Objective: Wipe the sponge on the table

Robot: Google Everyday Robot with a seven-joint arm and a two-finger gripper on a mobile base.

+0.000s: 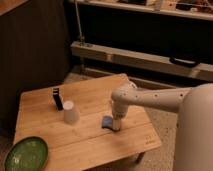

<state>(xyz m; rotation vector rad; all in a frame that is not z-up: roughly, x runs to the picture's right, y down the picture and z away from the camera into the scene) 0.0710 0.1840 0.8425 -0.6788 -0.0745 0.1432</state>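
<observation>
The small blue sponge (107, 122) rests on the light wood table (60, 140), right of the table's middle. My gripper (115, 125) points straight down from the white arm and is shut on the sponge, pressing it against the planks. The gripper's pale tip hides the right part of the sponge.
A white upturned cup (70, 112) stands left of the sponge, with a small black upright block (58, 98) behind it. A green round plate (26, 154) lies at the table's front left corner. My white body fills the right edge, and dark shelving stands behind the table.
</observation>
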